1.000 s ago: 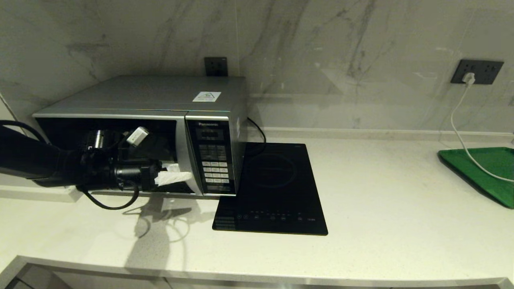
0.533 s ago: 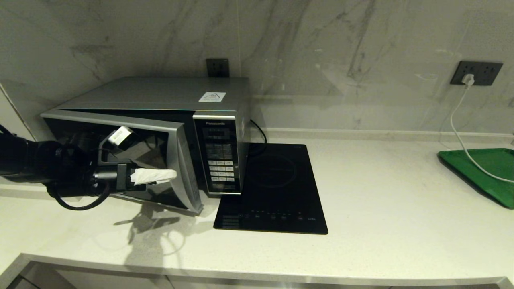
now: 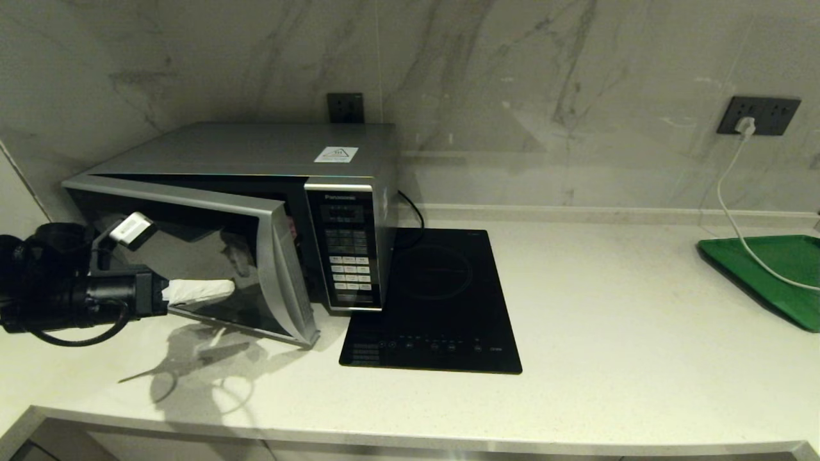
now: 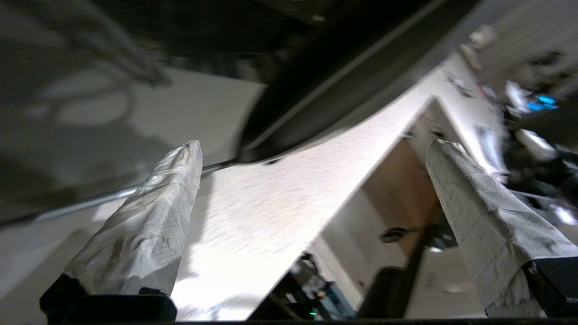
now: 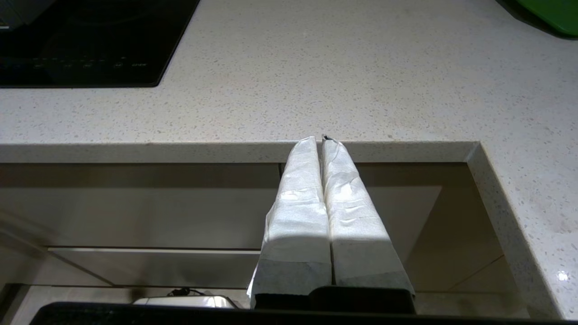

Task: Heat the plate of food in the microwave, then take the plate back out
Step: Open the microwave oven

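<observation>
The left claw (image 3: pixel 198 289) hovers with its paper-wrapped fingers (image 4: pixel 149 216) spread wide and gripping nothing, level in front of the dark glass door (image 3: pixel 211 256) of the microwave (image 3: pixel 256 192) — a door standing partly ajar over the pale surface (image 3: pixel 576 320). The plate of food cannot be seen in any view. The right claw (image 5: pixel 321 140) — fingers pressed together — sits parked above the surface edge, near the black hob (image 3: pixel 435 301).

The microwave (image 3: pixel 256 192) is silver with a dark glass door and black keypad panel — the hob (image 3: pixel 435 301) flat black. The tray (image 3: pixel 769 275) is green; the wall (image 3: pixel 512 77) looks grey-veined white marble — the counter (image 3: pixel 640 358) speckled off-white.
</observation>
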